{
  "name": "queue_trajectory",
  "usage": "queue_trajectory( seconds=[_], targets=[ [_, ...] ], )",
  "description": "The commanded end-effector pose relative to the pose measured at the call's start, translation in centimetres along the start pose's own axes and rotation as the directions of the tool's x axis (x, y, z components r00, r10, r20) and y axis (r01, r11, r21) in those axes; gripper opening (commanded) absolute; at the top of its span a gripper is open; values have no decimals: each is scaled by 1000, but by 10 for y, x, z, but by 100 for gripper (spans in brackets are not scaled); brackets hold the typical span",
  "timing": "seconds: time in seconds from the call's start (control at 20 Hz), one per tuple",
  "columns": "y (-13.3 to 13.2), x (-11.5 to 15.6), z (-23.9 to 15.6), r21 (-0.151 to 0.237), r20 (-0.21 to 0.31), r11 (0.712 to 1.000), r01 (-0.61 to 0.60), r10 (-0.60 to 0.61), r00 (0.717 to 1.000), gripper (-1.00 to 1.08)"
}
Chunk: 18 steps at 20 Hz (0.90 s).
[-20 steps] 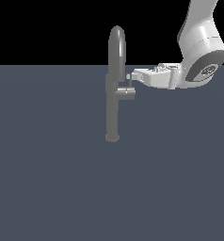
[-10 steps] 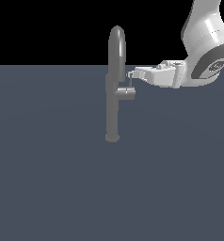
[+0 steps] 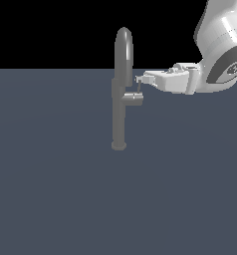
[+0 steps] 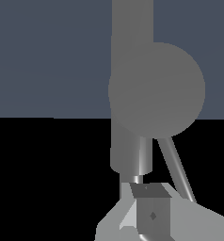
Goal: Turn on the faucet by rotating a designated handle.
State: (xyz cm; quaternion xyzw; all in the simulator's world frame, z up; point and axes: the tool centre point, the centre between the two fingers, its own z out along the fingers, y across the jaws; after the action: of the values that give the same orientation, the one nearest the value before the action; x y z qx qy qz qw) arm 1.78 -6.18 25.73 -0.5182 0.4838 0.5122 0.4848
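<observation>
Gripper [image 3: 139,79]: white two-fingered end of the white Panda arm [image 3: 222,47], lying level and reaching in from the 3 o'clock side of the exterior view. Fingertips sit just above the stub's outer end, at or touching the handle's upper end. Whether the jaws are parted or closed cannot be told; the exterior view is too small and the wrist view shows only one pale finger block [image 4: 151,212] close to the lens.

Faucet [image 3: 119,114]: tall slim grey metallic column on a small round base, topped by a high arched gooseneck spout [image 3: 124,47]. Stands upright on the flat dark blue-grey floor [image 3: 51,199], near the centre of the exterior view, base toward 6 o'clock and spout toward 12 o'clock.

Stub [image 3: 133,98]: short thick grey horizontal cylinder, projecting from the column toward 3 o'clock; in the wrist view its round end face fills mid-frame.

Handle [image 3: 139,87]: thin short grey rod-like lever rising from the stub's outer end toward 12 o'clock.

Handling, as judged: rigid smooth metal, likely slippery, fixed at its pivot and light to swing. Best contact is near the lever's free upper end, farthest from the pivot; a sideways push there should turn it. Pressing near the stub would give poor leverage, and a glancing touch may slide off.
</observation>
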Motion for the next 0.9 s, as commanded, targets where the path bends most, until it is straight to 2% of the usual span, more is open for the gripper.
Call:
queue_trajectory(
  seconds=[0.0,0.15,0.2,0.7,0.8,0.85],
  targets=[
    [12,-1,0,-8,5,1000,-6,6,1000,-100],
    [18,-1,0,-8,5,1000,-6,6,1000,-100],
    [11,-3,0,-3,0,1000,4,-4,1000,-100],
    [47,16,0,-8,5,1000,-5,5,1000,-100],
    [39,7,0,-7,1,1000,12,-12,1000,-100],
    [43,12,0,-8,1,1000,10,-10,1000,-100]
  ],
)
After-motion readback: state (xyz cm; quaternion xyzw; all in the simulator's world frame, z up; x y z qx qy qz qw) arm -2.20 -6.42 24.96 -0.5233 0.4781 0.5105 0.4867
